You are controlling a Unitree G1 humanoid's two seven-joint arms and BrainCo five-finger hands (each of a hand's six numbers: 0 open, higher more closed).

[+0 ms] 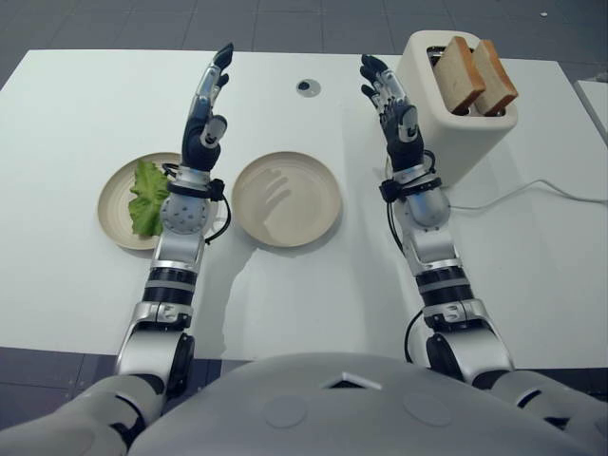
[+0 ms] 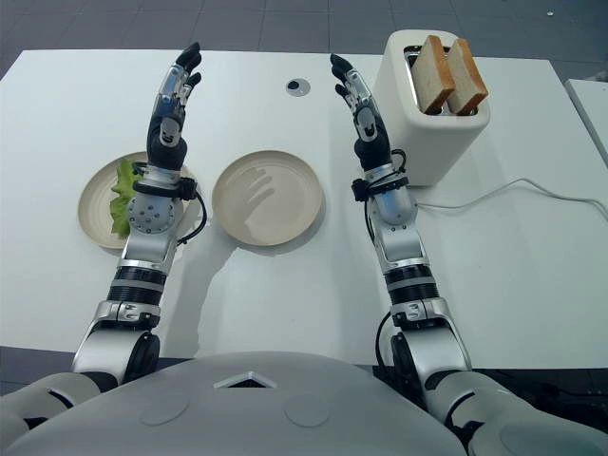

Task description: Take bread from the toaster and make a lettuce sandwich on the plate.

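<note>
Left eye view: left hand [image 1: 207, 106] and right hand [image 1: 392, 103] upright over the bench [image 1: 85, 104], both released; two bread slices [image 1: 476, 74] upright in the toaster [image 1: 465, 142]; lettuce [image 1: 145, 198] on the left plate [image 1: 112, 204]; second plate [image 1: 287, 201] between the arms.

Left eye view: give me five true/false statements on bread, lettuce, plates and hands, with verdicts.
1. Two bread slices stand in the toaster. True.
2. The lettuce lies on the centre plate. False: it lies on the left plate, by the left wrist.
3. The right hand grips a slice. False: it is open and holds nothing, raised beside the toaster.
4. The left hand is open, fingers stretched out. True.
5. A cable runs from the toaster toward the robot's left. False: it runs off to the right across the table.
</note>
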